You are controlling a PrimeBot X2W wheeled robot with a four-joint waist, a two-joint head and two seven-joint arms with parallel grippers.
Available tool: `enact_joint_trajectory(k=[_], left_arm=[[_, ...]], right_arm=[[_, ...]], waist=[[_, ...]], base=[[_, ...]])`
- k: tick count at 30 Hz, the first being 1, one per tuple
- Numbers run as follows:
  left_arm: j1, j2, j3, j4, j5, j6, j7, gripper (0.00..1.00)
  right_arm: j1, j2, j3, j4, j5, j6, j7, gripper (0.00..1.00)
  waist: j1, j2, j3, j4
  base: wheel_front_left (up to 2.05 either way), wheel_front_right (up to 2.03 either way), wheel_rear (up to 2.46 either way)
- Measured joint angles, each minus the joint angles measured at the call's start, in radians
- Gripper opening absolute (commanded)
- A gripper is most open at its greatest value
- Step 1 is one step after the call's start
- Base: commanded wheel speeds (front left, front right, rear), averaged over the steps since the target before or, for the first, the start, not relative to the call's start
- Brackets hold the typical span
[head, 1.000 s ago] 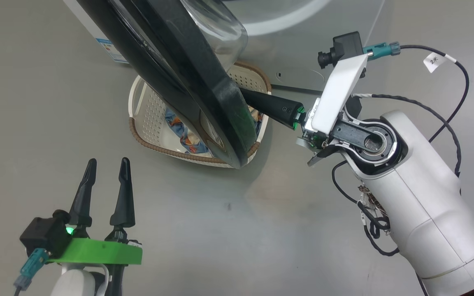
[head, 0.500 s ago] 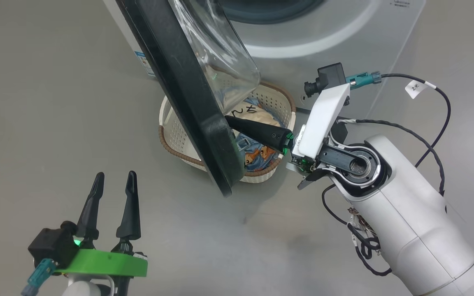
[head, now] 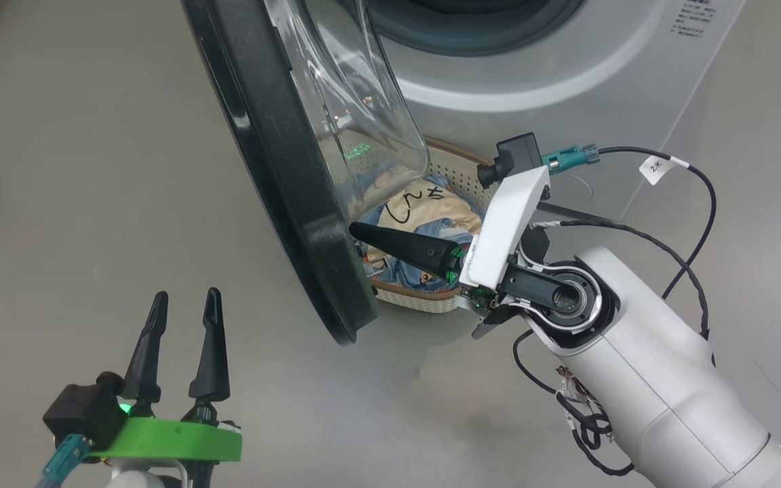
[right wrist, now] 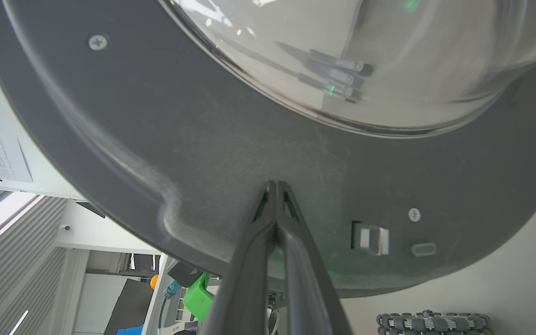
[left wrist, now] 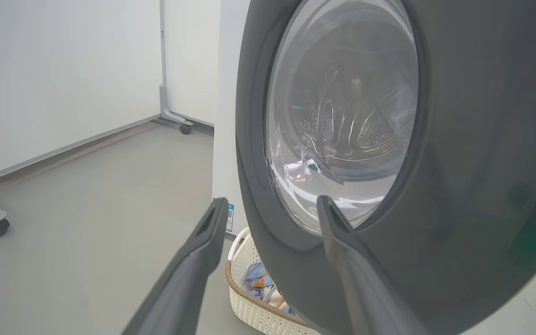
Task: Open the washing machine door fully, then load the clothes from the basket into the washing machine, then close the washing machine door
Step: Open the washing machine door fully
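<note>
Presently found washing machine door standing edge-on, dome bulging rightward; right gripper fingers together, tips touching its inner ring; left gripper fingers apart, empty.

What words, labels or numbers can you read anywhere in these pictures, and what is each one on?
"2米", handwritten, as best it reads: on the white tag beside the right arm's camera.
No legible word: the black scribble on the cream panel of the clothes.
Too small to read: the small print on the front of the washing machine.
Too small to read: the blue label sticker low on the machine.
Blurred, unreadable: the paper sheet on a wall.
</note>
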Motion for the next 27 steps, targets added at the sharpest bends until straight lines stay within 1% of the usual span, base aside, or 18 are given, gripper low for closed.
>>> enact_joint_trajectory(k=[10, 16, 21, 22, 23, 24, 25, 26, 27], left_arm=[[0.011, 0.000, 0.000, 0.002, -0.007, 0.000, 0.000, 1.00], [0.030, 0.000, 0.041, 0.002, -0.004, 0.001, 0.000, 1.00], [0.032, 0.000, 0.082, 0.002, 0.010, 0.002, 0.000, 1.00], [0.032, 0.000, 0.090, 0.002, 0.016, 0.002, 0.000, 1.00], [0.033, 0.000, 0.096, 0.002, 0.022, 0.003, 0.000, 1.00], [0.034, 0.000, 0.104, 0.002, 0.026, 0.003, 0.000, 1.00], [0.036, 0.000, 0.111, 0.002, 0.029, 0.003, 0.000, 1.00], [0.040, 0.000, 0.117, 0.003, 0.034, 0.003, 0.000, 1.00], [0.045, 0.000, 0.124, 0.004, 0.037, 0.003, 0.000, 1.00]], right_arm=[[0.029, 0.000, 0.019, 0.015, 0.021, 0.000, -0.038, 0.00], [0.031, 0.002, 0.038, 0.012, 0.033, 0.000, -0.055, 0.00], [0.030, 0.006, 0.036, 0.004, -0.019, 0.000, -0.081, 0.00], [0.030, 0.006, 0.035, 0.003, -0.028, 0.000, -0.089, 0.02], [0.030, 0.006, 0.034, 0.001, -0.037, 0.000, -0.097, 0.24], [0.030, 0.006, 0.031, -0.004, -0.048, 0.000, -0.109, 0.38], [0.030, 0.006, 0.030, -0.008, -0.062, 0.000, -0.119, 0.41], [0.030, 0.005, 0.028, -0.013, -0.076, 0.000, -0.131, 0.49], [0.030, 0.002, 0.026, -0.019, -0.088, 0.000, -0.144, 0.78]], waist=[[0.0000, 0.0000, -0.025, 0.013], [0.0000, 0.0000, -0.045, 0.003], [0.0000, 0.0000, -0.062, -0.019], [0.0000, 0.0000, -0.066, -0.024], [0.0000, 0.0000, -0.070, -0.029], [0.0000, 0.0000, -0.075, -0.035], [0.0000, 0.0000, -0.080, -0.041], [0.0000, 0.0000, -0.085, -0.047], [0.0000, 0.0000, -0.090, -0.053]], base=[[0.00, 0.00, 0.00], [0.00, 0.00, 0.00], [0.00, 0.00, 0.00], [0.00, 0.00, 0.00], [0.00, 0.00, 0.00], [0.00, 0.00, 0.00], [0.00, 0.00, 0.00], [0.00, 0.00, 0.00], [0.00, 0.00, 0.00]])
